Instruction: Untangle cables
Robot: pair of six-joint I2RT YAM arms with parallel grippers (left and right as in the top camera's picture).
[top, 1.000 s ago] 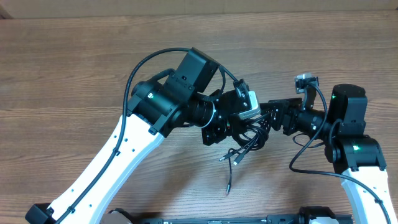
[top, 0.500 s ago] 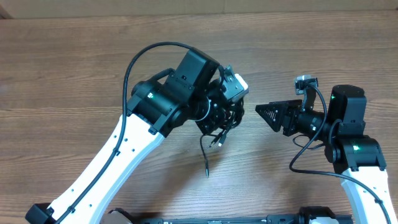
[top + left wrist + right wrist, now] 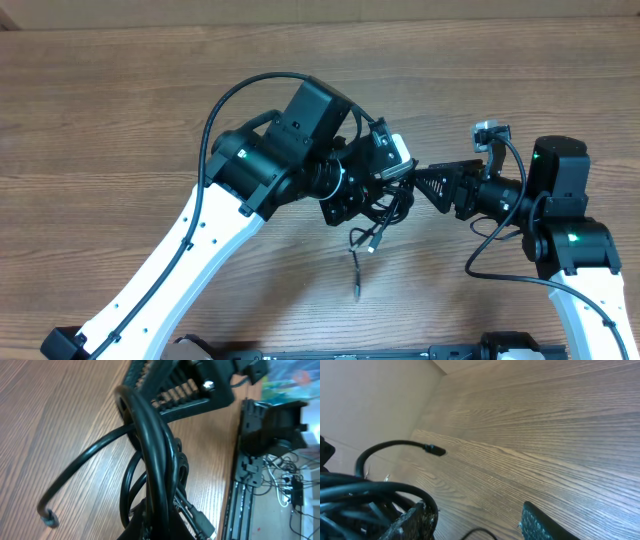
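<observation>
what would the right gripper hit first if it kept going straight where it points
Most likely the cables bunched in the left gripper: the right gripper points straight at them, loops beside one finger. Height match is unclear.

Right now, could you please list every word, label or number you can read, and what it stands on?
None legible: no text shows on the cables or the table.
The clutter past the table edge in the left wrist view is too blurred to read.

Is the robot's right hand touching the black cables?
Cannot tell. In the right wrist view a loop of the cables overlaps the edge of one finger of the right gripper, but neither contact nor a gap shows plainly.
</observation>
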